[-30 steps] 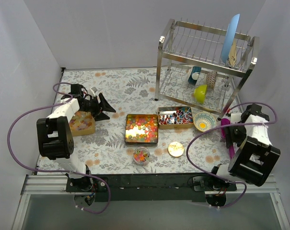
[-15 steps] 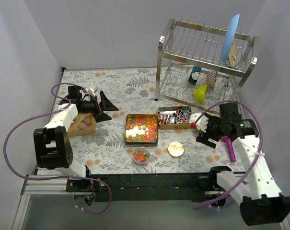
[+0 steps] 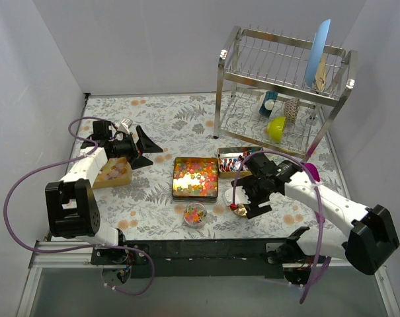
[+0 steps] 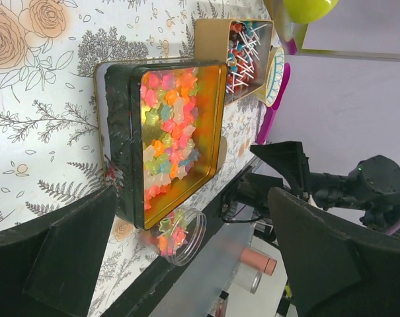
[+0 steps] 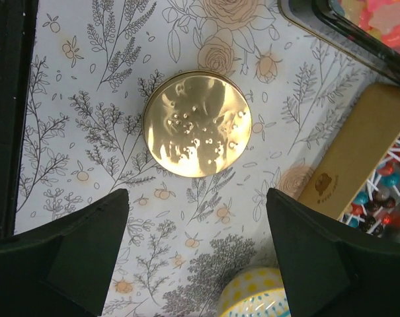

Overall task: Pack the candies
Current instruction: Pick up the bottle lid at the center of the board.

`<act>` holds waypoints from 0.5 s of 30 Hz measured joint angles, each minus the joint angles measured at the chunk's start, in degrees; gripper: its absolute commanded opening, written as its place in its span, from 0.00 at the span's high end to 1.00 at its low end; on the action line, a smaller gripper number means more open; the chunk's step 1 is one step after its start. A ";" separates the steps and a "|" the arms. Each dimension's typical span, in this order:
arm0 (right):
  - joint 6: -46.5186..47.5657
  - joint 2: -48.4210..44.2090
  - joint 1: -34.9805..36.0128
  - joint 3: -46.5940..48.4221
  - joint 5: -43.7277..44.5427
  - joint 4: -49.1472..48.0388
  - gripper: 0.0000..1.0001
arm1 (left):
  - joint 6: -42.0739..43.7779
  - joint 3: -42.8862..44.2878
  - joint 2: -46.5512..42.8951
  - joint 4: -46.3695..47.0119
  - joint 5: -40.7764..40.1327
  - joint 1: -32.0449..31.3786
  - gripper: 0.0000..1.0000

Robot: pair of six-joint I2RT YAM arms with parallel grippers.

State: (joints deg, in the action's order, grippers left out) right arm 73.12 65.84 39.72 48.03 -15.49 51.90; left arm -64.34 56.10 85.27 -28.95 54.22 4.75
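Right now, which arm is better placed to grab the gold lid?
Right. The right gripper, open, hangs over the lid, which sits centred in its wrist view. The left gripper is far off, beyond the square tin.

High top view and close downward right-wrist view share the lid.

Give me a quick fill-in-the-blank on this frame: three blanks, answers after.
1. The right gripper hovers above the round ___ lid.
2. The left gripper is ___, holding nothing.
3. The blue plate stands in the dish ___.
Missing words: gold; open; rack.
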 measured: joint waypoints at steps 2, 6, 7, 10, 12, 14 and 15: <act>1.60 3.02 0.17 -0.28 0.00 -1.11 0.09 | 0.00 0.00 -0.22 -0.11 -0.28 0.00 0.02; 4.33 8.07 0.17 -1.18 0.00 -3.13 0.09 | 0.20 -0.02 -1.66 -0.50 -1.14 0.00 0.02; 4.98 8.81 0.15 -1.57 0.00 -3.63 0.09 | 0.28 -0.11 -2.19 -0.57 -1.31 0.00 0.02; 6.58 9.97 0.22 -2.89 0.15 -5.25 0.09 | 0.68 -0.35 -3.56 -0.74 -2.03 0.00 0.02; 7.50 10.27 0.33 -3.56 0.28 -5.95 0.09 | 0.90 -0.44 -4.02 -0.81 -2.43 0.02 0.02; 8.28 10.54 0.52 -4.00 0.33 -6.67 0.09 | 1.01 -0.52 -4.13 -0.83 -2.69 0.07 0.02; 8.52 10.80 0.66 -4.00 0.31 -7.08 0.09 | 1.05 -0.63 -4.13 -0.83 -2.80 0.11 0.02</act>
State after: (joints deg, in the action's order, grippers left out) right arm 81.65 76.64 40.38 44.03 -15.18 44.82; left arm -63.29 55.46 81.14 -29.78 51.42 4.86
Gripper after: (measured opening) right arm 0.908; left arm 0.982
